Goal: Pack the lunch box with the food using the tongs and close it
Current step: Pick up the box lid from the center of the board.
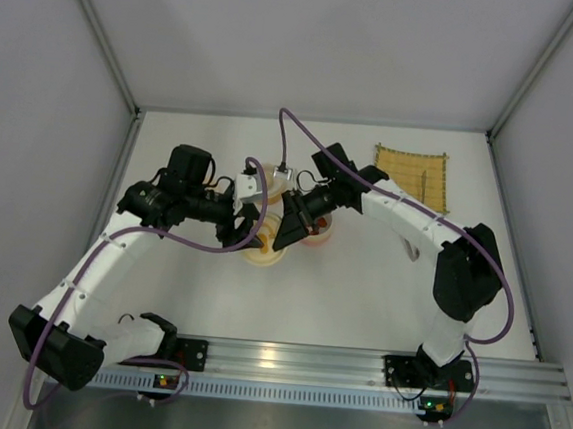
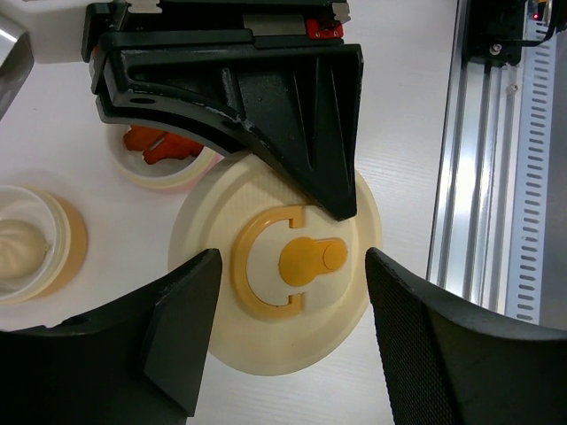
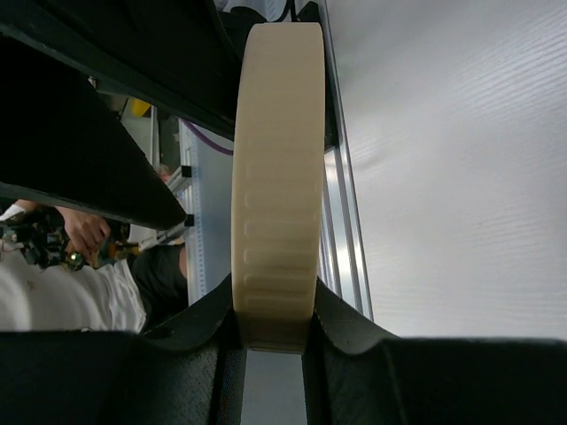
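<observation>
Cream-coloured and round, the lunch-box lid (image 2: 266, 345) is facing handle-up near the middle of the bench (image 1: 361, 281), and the right gripper (image 3: 275, 332) is clenching its rim at about 1 o'clock. The left gripper (image 2: 292, 257) is hovering over the lid with its jaws spread wide, grasping nothing. Red-orange sausage bits (image 2: 159, 146) are sitting in a small cup (image 2: 168, 177) at 2 o'clock from the lid, a pale cream lump (image 2: 19, 248) is sitting in another container (image 2: 71, 239) at 12 o'clock, and a bamboo mat (image 1: 410, 175) is lying toward the bench's 1 o'clock corner.
</observation>
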Controlling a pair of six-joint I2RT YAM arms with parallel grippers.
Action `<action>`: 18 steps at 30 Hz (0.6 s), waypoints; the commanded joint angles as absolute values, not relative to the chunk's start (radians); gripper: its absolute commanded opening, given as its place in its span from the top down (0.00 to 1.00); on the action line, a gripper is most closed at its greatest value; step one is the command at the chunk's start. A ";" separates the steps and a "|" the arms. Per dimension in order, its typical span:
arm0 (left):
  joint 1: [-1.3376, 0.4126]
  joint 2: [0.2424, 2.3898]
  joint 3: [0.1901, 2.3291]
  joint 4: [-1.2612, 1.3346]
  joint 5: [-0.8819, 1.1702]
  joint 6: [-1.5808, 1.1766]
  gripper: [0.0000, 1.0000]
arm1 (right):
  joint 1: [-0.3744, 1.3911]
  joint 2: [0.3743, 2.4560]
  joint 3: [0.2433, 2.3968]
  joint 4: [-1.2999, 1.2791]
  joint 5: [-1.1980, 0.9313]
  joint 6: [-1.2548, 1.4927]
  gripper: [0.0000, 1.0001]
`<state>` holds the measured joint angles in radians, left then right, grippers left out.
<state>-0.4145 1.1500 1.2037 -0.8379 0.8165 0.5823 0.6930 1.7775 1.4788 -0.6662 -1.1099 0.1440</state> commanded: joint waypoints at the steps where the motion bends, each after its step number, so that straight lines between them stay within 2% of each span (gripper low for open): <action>1: -0.426 1.154 1.193 -0.856 0.792 0.646 0.29 | 0.713 1.729 1.482 -0.543 -1.206 0.221 1.00; 3: -0.428 1.155 1.192 -0.864 0.793 0.647 0.31 | 0.713 1.730 1.482 -0.526 -1.209 0.236 1.00; 12: -0.430 1.187 1.238 -0.943 0.979 0.598 0.53 | 0.706 1.747 1.500 -0.554 -1.140 0.206 1.00; 18: -0.430 1.181 1.266 -1.041 1.031 0.623 0.59 | 0.667 1.749 1.499 -0.551 -1.103 0.201 1.00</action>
<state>-0.4084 1.1870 1.2358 -0.8948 0.8513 0.6201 0.6926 1.7775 1.4658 -0.6479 -1.1301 0.2096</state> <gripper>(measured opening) 0.421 0.235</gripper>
